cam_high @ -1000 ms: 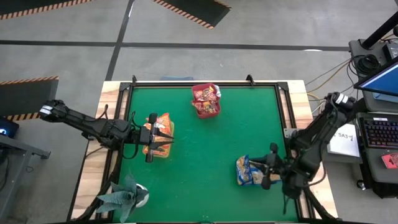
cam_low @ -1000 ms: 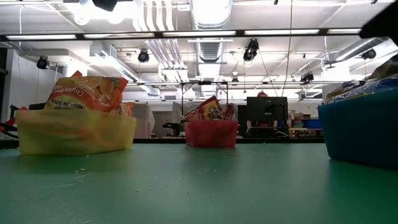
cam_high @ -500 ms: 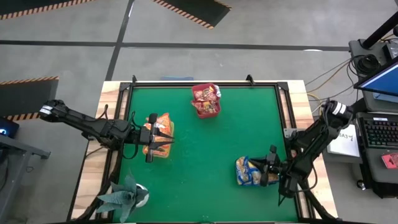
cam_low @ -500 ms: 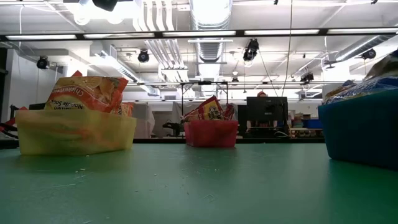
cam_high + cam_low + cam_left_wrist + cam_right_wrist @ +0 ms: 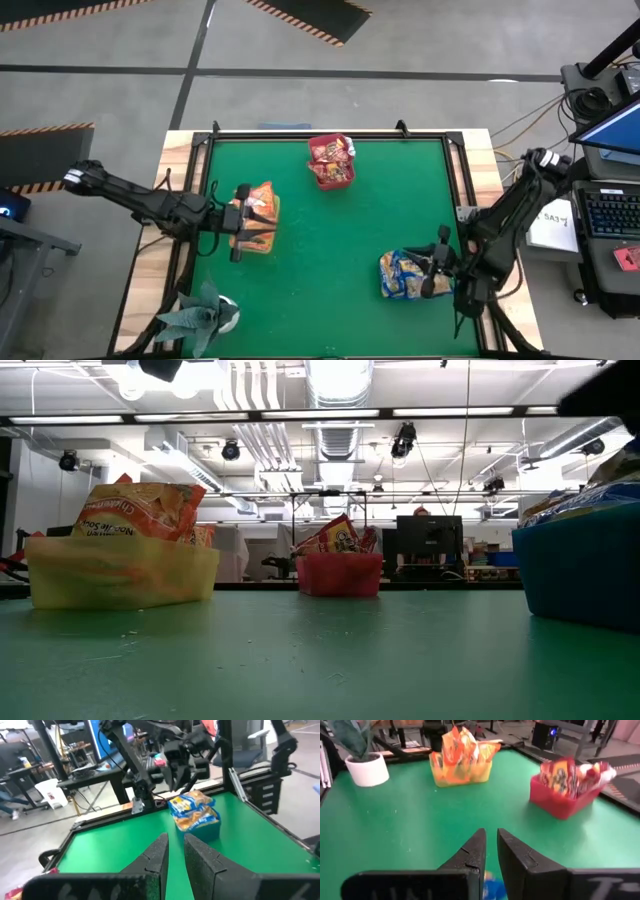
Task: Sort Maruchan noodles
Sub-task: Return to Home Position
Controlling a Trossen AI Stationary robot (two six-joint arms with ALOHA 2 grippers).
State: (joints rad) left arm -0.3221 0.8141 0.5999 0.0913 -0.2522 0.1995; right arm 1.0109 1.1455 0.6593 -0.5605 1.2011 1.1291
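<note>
High view shows you all crinkly plastic noodle packets (image 5: 331,160) sorted in coloured trays; left gripper (image 5: 240,222) and right gripper (image 5: 432,273) are clenched, empty. Next, retract both.

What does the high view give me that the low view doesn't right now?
Only the high view shows both arms: the left gripper shut above the yellow tray, the right gripper shut above the blue tray, plus the potted plant. Only the low view shows the room behind the table and its ceiling lights. Both show the red tray, all three trays holding noodle packets.
</note>
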